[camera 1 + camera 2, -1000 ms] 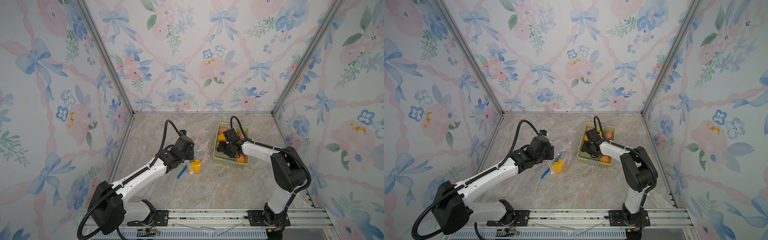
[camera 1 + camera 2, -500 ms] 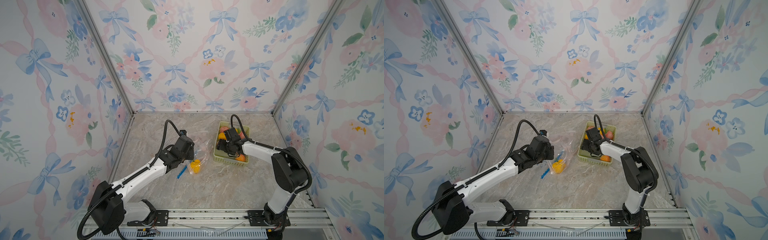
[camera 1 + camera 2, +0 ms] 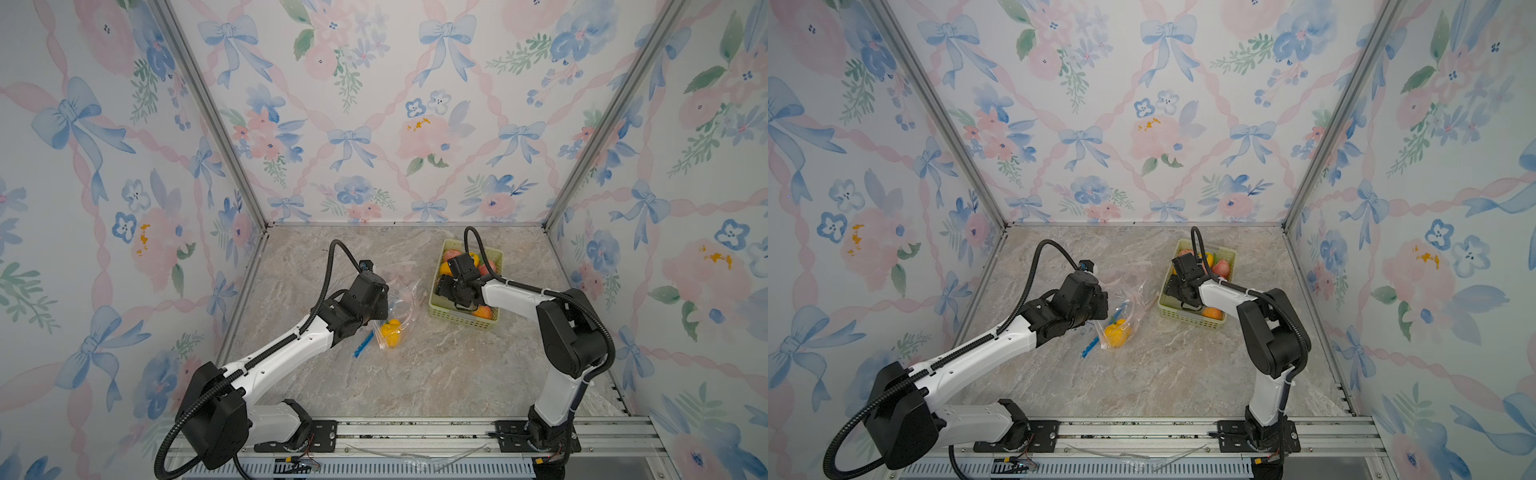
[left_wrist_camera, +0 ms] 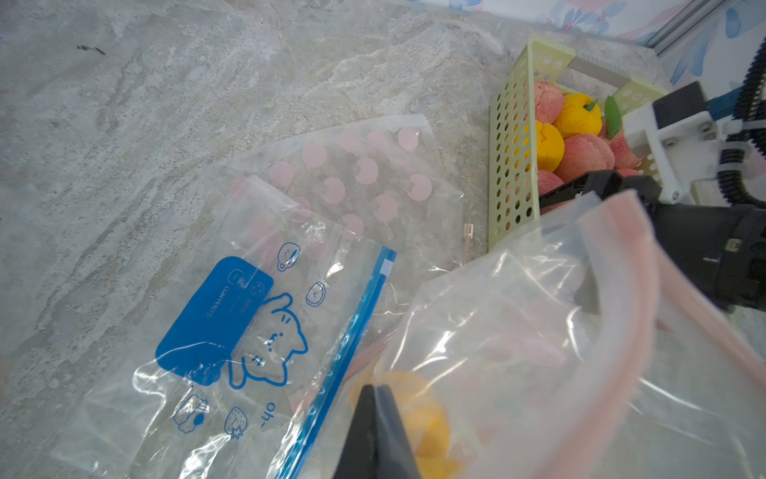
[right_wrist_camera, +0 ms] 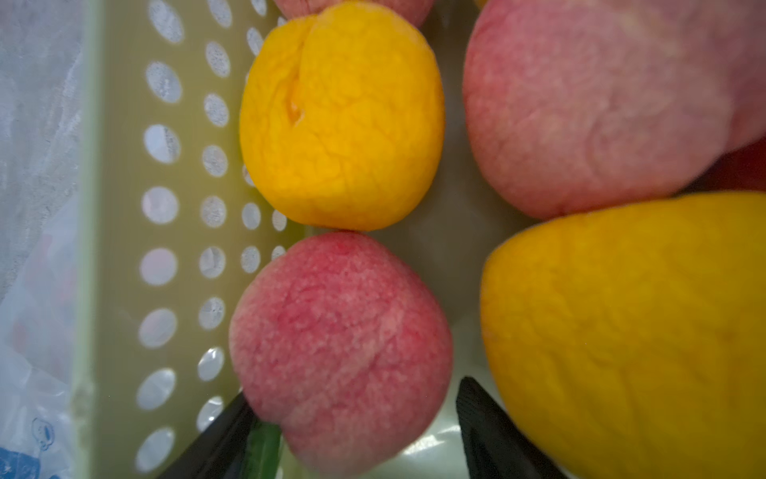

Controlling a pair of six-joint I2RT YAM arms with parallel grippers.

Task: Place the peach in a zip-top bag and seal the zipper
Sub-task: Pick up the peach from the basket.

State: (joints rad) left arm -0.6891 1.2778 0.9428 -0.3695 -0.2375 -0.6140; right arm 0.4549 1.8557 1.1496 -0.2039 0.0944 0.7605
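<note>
**Green basket (image 3: 461, 318) and zip-top bag (image 4: 497, 331): contents**

The basket holds mixed fruit. One pink peach (image 5: 340, 352) lies by its perforated wall, between the fingers of the released right claw (image 5: 352, 392). The left claw (image 4: 375, 398), clenched, grasps the zip-top bag, one yellow fruit (image 4: 422, 414) inside.

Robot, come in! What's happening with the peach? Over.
Left gripper shut on bag. Right gripper open, astride peach in basket, not gripped. Yellow fruit tight alongside.
</note>
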